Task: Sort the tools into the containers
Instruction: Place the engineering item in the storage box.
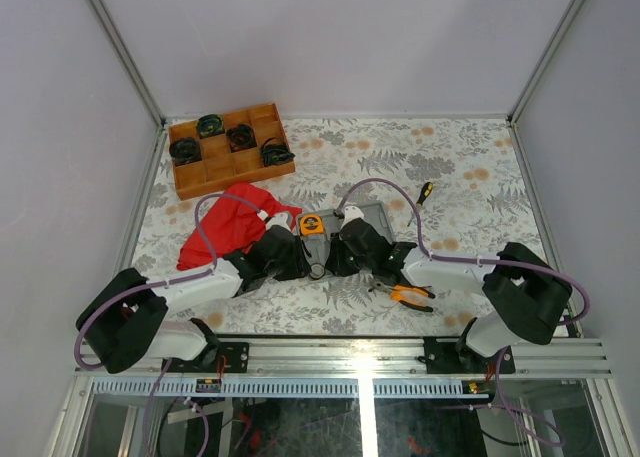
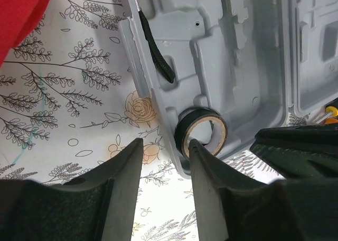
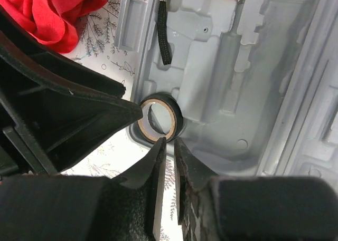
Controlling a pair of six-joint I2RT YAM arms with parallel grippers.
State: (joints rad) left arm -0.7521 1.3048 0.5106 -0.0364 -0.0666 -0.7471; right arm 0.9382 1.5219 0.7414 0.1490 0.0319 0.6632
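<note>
Now | case [image 2: 227, 56]: tape roll [image 2: 182, 133] inside | left hand [image 2: 165, 146] released | right hand [image 3: 169, 143] nearly clenched

- The table [image 1: 450, 157] is covered by a pale cloth printed with leaves and flowers.
- A brown wooden tray [image 1: 235, 180] sits at the far left.
- A red cloth [image 1: 235, 227] lies crumpled nearer.
- An open grey tool case [image 1: 375, 214] lies mid-table.
- Orange-handled pliers [image 1: 410, 295] lie near the front edge.
- A screwdriver [image 1: 424, 193] lies just beyond the case.

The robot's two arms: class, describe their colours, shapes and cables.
The left arm and right arm have white links and bulky black joint housings. A purple-grey cable loops along each. The left pincer and right pincer each have two matte black, tapered fingers.
</note>
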